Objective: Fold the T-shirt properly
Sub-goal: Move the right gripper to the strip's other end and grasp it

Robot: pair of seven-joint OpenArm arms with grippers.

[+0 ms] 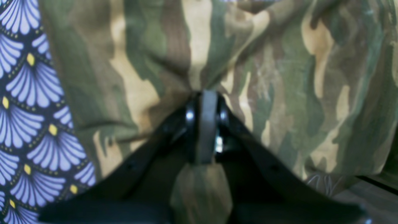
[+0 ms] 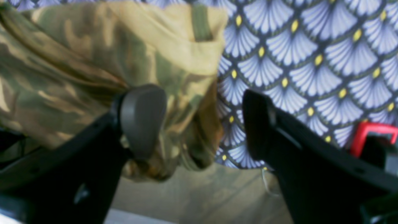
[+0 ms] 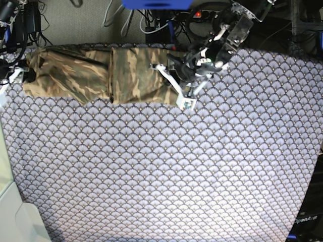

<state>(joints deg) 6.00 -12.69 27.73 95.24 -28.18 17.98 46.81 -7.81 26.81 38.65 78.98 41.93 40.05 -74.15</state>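
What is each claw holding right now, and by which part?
Left claw pinches a bunched fold of the T-shirt. Right claw is open, holding nothing.

From my left wrist camera, the left tool (image 1: 207, 102) is pinched shut on a bunched fold of the T-shirt (image 1: 217, 56), creases fanning out from the grip. The purple scale-patterned cloth (image 1: 28, 102) on the counter shows along the left edge.

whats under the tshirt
The purple scale-patterned table cloth lies under the T-shirt and shows all around it. Whatever the shirt's folded layers cover is hidden. The left gripper is shut on a pinch of its fabric.
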